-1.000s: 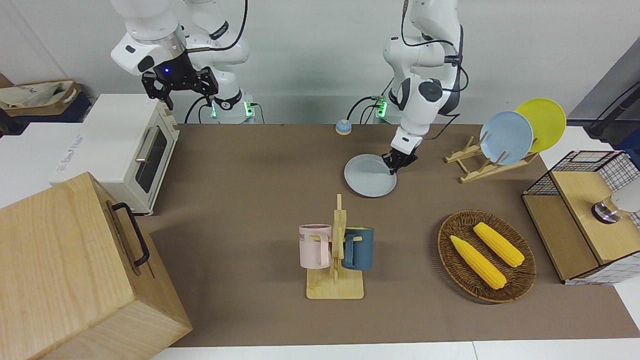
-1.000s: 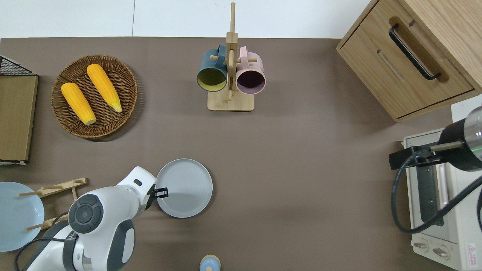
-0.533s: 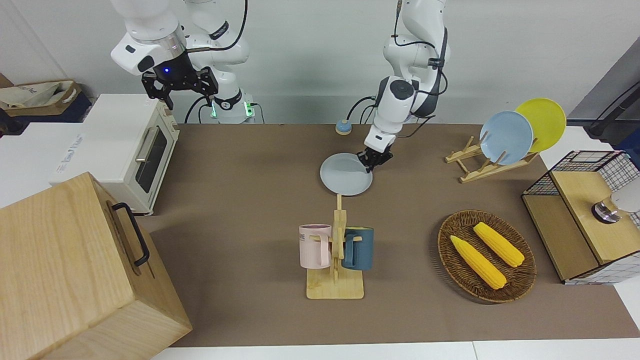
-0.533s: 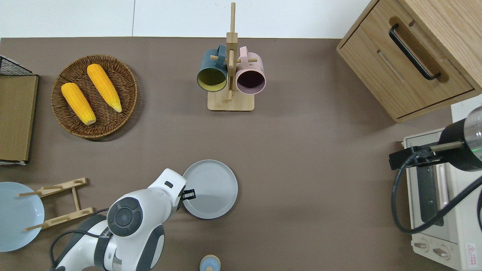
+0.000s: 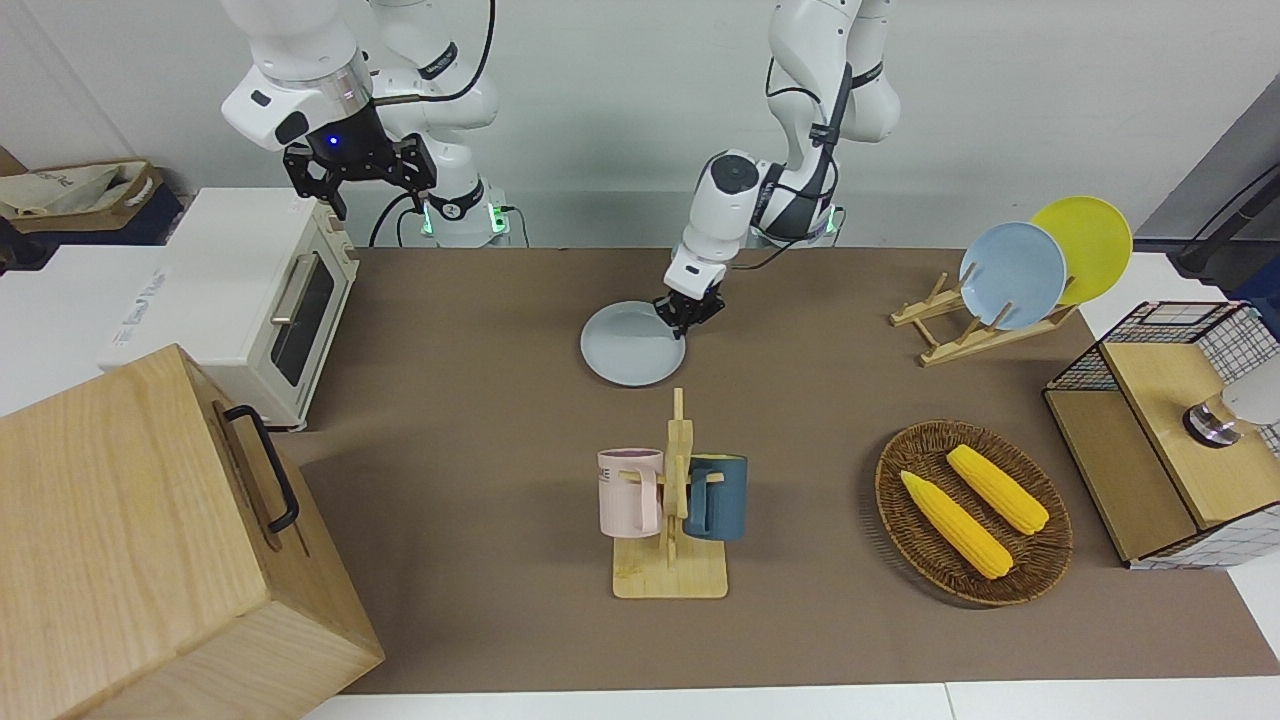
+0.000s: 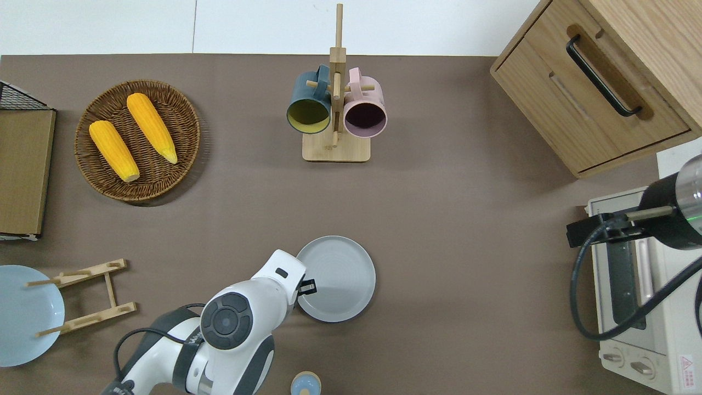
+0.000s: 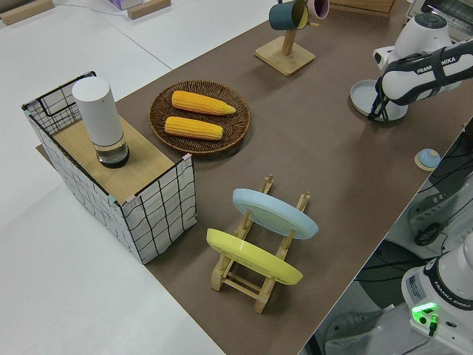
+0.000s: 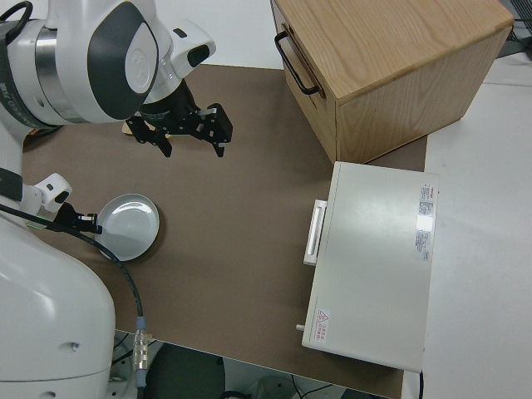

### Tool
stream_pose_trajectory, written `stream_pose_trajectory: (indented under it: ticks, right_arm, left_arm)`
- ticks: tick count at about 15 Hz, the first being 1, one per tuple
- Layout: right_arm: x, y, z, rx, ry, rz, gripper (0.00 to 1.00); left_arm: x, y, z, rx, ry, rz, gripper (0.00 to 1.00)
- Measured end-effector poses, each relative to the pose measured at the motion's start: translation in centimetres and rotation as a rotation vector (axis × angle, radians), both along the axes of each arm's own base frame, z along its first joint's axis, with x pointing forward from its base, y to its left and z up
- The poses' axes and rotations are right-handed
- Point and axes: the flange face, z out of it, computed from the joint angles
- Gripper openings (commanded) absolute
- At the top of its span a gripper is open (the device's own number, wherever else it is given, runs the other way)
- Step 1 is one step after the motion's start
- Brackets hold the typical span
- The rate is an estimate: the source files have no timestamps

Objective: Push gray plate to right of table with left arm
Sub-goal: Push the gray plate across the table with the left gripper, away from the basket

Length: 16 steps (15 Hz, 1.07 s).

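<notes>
Plate (image 6: 341, 274) lies flat near the table (image 6: 466, 230) edge closest to the robots, about midway along it. It looks stiff, light and slippery, so it should slide easily. The left gripper (image 6: 308, 286) touches the rim on the side toward the left arm's end, a good place to push; its fingers are shut. The right arm is parked.

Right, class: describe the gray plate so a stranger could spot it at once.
Start at the mug rack mid-table; the gray plate lies flat on the brown top nearer the robots, with the left claw at its rim. The blue plate and yellow plate stand upright in a wooden rack.
</notes>
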Motion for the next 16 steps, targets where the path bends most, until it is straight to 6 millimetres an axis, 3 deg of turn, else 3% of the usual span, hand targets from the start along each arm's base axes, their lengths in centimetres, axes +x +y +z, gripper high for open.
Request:
stream_pose_trajectory:
  ticks: [10,16]
  right_arm:
    - [0.0,0.0,0.0,0.000,0.000,0.000,0.983]
    - [0.0,0.0,0.0,0.000,0.000,0.000,0.983]
  left_arm:
    - [-1.6,-10.1,-0.1,-0.021,0.000,0.059,0.00]
    - [-1.8,-14.3,-0.1,-0.037,-0.011,0.076,0.00]
